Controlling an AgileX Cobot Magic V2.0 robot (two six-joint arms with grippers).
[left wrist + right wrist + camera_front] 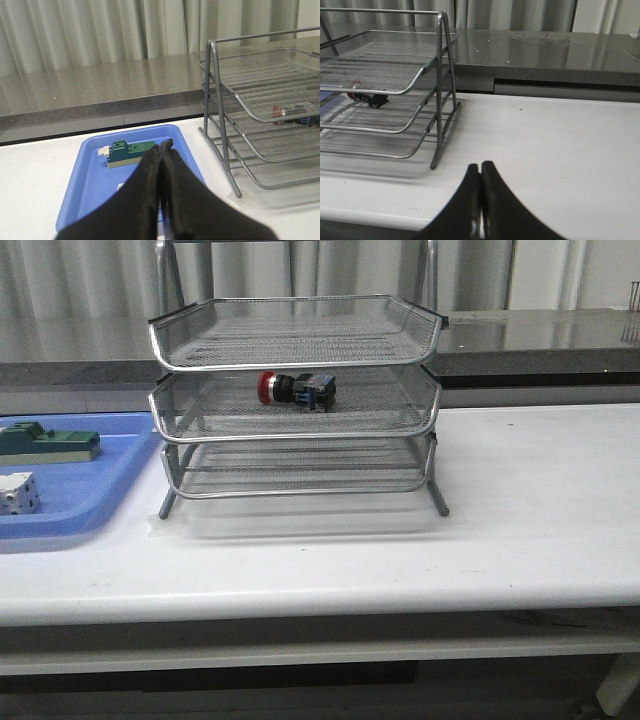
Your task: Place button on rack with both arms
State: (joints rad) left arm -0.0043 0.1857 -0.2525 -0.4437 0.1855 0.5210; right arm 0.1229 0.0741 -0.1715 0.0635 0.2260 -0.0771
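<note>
Above the counter (520,500), I see both end effectors, left (161,150) and right (480,170), clenched empty; the button (297,388) lies on the rack's (295,430) middle tier.

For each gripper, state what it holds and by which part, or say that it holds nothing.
Neither holds anything. The left gripper and right gripper are both shut on nothing. The button lies in the rack's middle tier.

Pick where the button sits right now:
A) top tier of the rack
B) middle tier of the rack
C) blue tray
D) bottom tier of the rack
B: in the front view the button lies on its side on the mesh of the rack's middle tier, under the empty top tier and above the bottom one.
</note>
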